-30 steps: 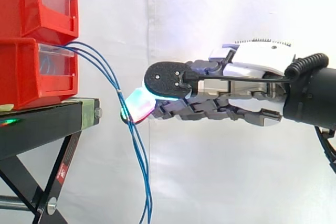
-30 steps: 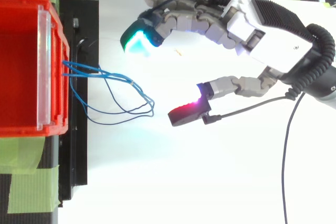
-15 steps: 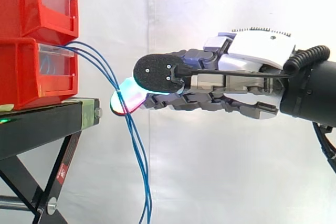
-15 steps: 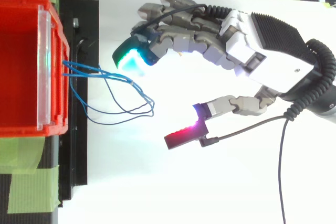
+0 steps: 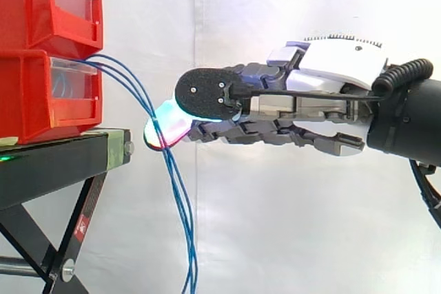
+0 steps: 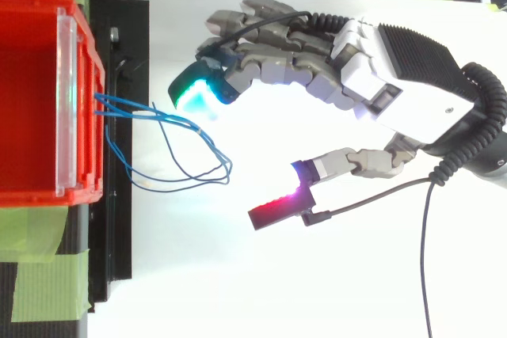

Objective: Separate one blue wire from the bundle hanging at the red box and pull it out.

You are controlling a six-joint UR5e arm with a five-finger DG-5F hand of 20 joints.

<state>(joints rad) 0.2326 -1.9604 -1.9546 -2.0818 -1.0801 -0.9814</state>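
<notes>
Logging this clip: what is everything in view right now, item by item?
bins: two, red, stacked on the stand at the left of the side view
blue wires: one bundle of a few strands, blue, coming out of the lower bin's front and hanging down past the stand's edge
stand: one, black, under the bins
tape: strips, green, on the stand beside the bin in the top view
curtain: one, white, behind everything
arm: one, black, coming in from the right of the side view
hand: one, grey and white, open, its cyan-glowing fingertips at the wires, thumb pad glowing red, held apart from them
</notes>
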